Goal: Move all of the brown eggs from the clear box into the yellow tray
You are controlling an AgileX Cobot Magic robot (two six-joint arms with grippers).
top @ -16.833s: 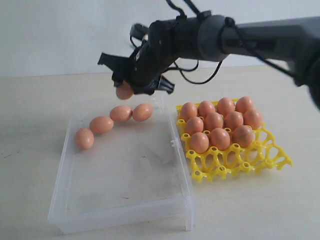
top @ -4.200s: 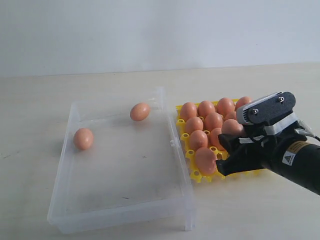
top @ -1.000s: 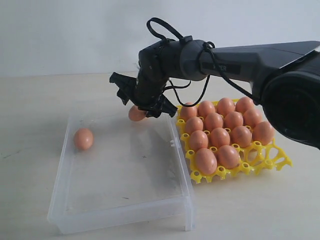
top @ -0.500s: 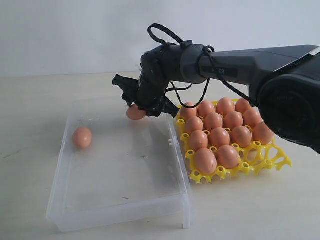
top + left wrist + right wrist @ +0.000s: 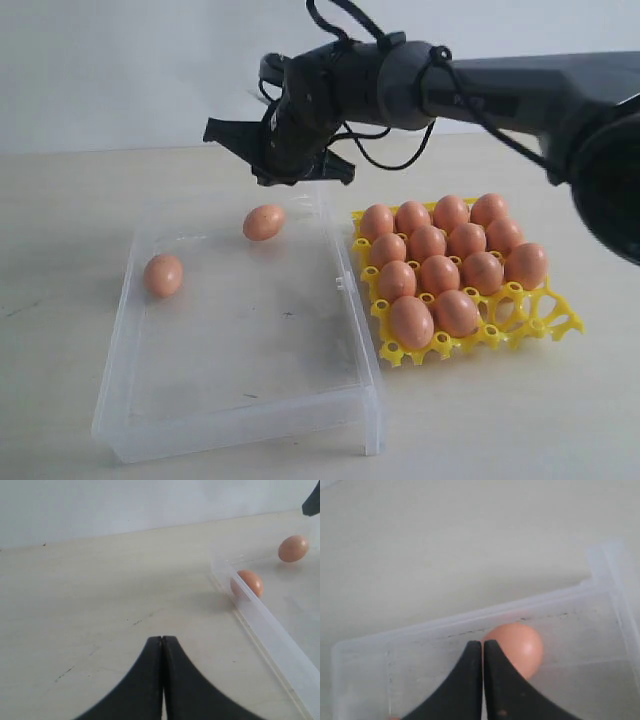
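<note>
Two brown eggs (image 5: 163, 275) lie in our clear box (image 5: 230, 430), one at 9 o'clock and one at 12. The yellow tray (image 5: 545, 318) at 3 o'clock has near cups free for them. Above the far egg (image 5: 264, 222) our right gripper (image 5: 482, 647) hangs pinched tight and empty, and the left gripper (image 5: 162, 645) is likewise.

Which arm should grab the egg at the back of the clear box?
The right. The right gripper hangs shut right above that egg, while the left gripper sits outside the clear box, over the table.
</note>
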